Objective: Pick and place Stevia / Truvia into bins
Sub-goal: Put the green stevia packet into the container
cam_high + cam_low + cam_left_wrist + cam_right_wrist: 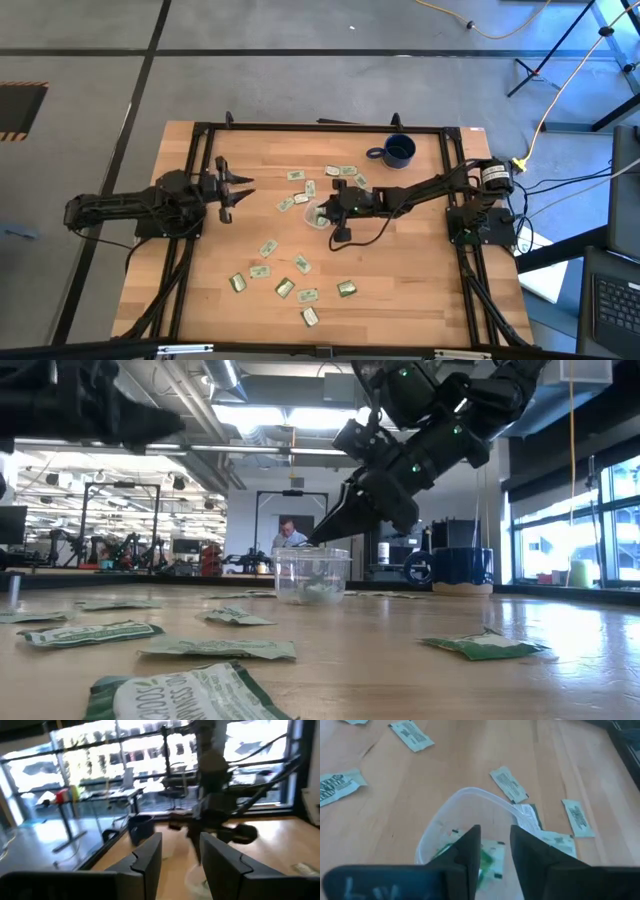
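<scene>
Behind cup (pixel 316 213), blue mug (pixel 398 151)

Little legible print anywhere. On the nearest pale green and white paper sachet (pixel 185 698), lying at the near edge of the wooden desk (pixel 400 660) in the low view, dark green capitals hard to make out, with a second partial line beneath, possibly "COCO", cut off and uncertain. On another flat green-and-white sachet (pixel 337 785) in the right wrist view, rows of dark lettering visible but too blurred to make out. Printing on the remaining scattered sachets too small to read. No readable numbers or signs elsewhere.
</scene>
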Controlling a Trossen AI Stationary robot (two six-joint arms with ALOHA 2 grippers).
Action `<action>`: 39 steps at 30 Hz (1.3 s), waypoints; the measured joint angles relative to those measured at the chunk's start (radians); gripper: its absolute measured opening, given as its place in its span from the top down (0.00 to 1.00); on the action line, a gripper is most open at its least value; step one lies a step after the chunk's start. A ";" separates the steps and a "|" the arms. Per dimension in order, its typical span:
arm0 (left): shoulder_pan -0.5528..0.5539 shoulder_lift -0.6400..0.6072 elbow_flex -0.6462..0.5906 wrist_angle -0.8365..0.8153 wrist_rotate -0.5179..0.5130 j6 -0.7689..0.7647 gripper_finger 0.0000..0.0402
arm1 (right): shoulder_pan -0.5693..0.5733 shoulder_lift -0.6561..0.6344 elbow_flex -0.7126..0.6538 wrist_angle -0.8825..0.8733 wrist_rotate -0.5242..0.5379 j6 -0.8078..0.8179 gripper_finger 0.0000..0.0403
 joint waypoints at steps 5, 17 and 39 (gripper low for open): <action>-0.092 0.105 0.097 -0.077 -0.014 0.083 0.67 | 0.000 -0.109 0.000 -0.140 0.022 0.113 0.71; -0.400 0.525 0.421 -0.518 -0.233 -0.151 0.72 | 0.003 -0.480 -0.207 -0.282 0.052 0.253 0.71; -0.854 1.119 0.617 -0.820 -0.071 -1.241 0.78 | 0.003 -0.638 -0.453 -0.043 0.094 0.296 0.71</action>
